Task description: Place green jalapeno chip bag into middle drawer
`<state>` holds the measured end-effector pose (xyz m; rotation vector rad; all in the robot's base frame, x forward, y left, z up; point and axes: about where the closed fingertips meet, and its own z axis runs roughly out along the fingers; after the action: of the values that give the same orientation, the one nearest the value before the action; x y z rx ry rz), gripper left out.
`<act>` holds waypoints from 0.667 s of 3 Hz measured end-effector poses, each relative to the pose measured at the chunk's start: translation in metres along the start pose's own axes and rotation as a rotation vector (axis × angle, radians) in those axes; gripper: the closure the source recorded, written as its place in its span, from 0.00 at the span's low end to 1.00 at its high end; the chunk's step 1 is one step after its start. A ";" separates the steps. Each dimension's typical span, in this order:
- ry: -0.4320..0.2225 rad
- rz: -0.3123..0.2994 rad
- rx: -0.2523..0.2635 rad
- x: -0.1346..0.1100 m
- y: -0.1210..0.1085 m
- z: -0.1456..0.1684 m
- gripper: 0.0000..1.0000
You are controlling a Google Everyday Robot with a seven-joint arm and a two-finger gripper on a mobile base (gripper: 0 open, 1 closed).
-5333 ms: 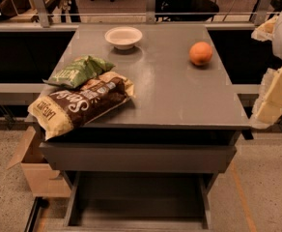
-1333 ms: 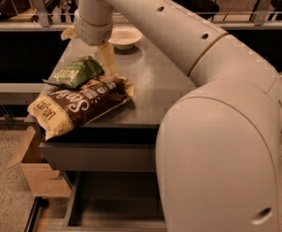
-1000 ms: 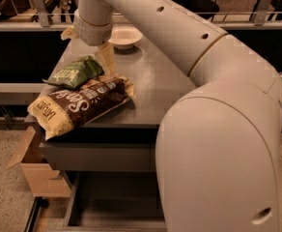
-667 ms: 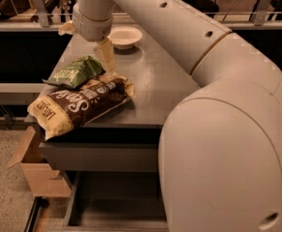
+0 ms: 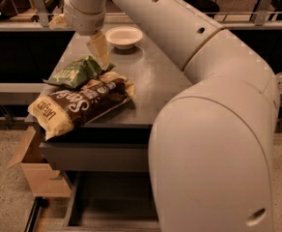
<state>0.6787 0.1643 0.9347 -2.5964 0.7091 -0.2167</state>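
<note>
the end effector [image 5: 97, 46] hangs over the back left part of the counter [image 5: 153, 79], just above and behind the green jalapeno chip bag [image 5: 75, 71], its pale tip pointing down toward the bag's upper right corner. it is wide open; it does not appear to be clamped on anything, and whether it touches the foil is unclear.

the green jalapeno chip bag lies flat on the counter near the left edge, its lower side touching or slightly overlapped by the larger brown-and-yellow chip bag [image 5: 83, 104], which sticks out past the counter's front left corner. a white bowl [image 5: 124, 36] sits behind, apart from both.

the bag looks light, soft and crinkly, puffed with air, so it will likely give and slide under pressure. the foil is probably slick, and the chips inside are fragile. a pinch on the raised upper right edge or a crimped end seam seems the safest hold, away from the brown bag so that one is not dragged along.

below the counter, the middle drawer [image 5: 113, 203] stands pulled out under a plain grey drawer front [image 5: 96, 156]. the robot's bulky arm covers the right half of the drawer and counter, and the frame cuts off the drawer's front. a cardboard box [image 5: 32, 170] sits at lower left.
</note>
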 end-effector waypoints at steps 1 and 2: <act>-0.003 -0.024 0.009 -0.002 -0.012 0.012 0.00; -0.011 -0.038 0.003 -0.003 -0.022 0.028 0.00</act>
<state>0.6932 0.1928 0.9198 -2.6073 0.6561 -0.2153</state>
